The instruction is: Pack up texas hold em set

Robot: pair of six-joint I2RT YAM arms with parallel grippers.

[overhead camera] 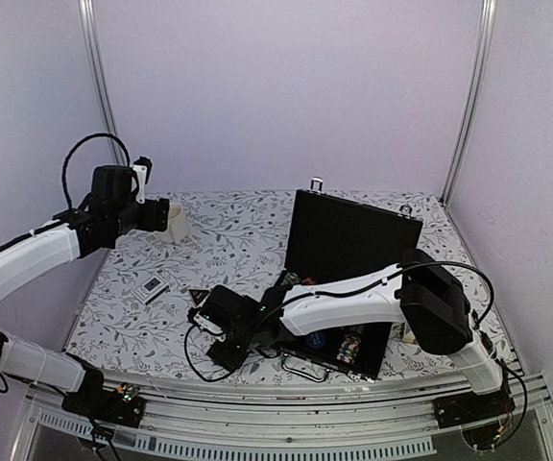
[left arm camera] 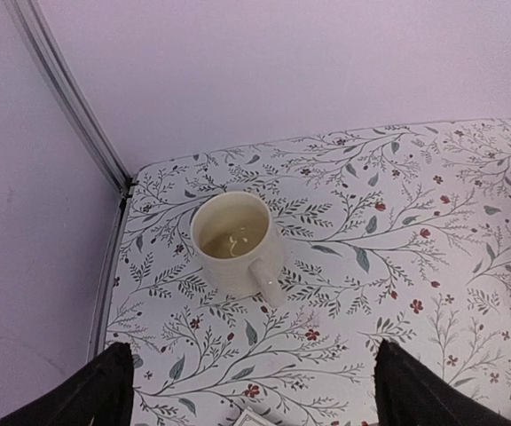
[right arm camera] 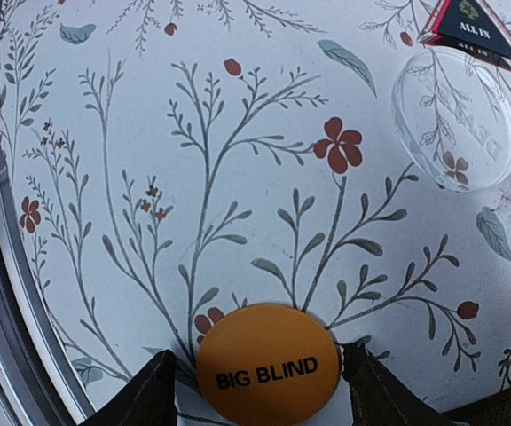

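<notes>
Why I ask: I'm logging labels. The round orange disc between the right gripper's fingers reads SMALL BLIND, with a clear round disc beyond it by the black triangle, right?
Not quite: the right wrist view shows the round orange disc reads BIG BLIND, not SMALL BLIND. It does lie between the fingers of the right gripper, with the clear round disc beyond it by the black triangle.

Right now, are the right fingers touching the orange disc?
Cannot tell. In the right wrist view the orange disc sits between the right fingers, its edges close to both, but neither contact nor a gap shows plainly.
</notes>
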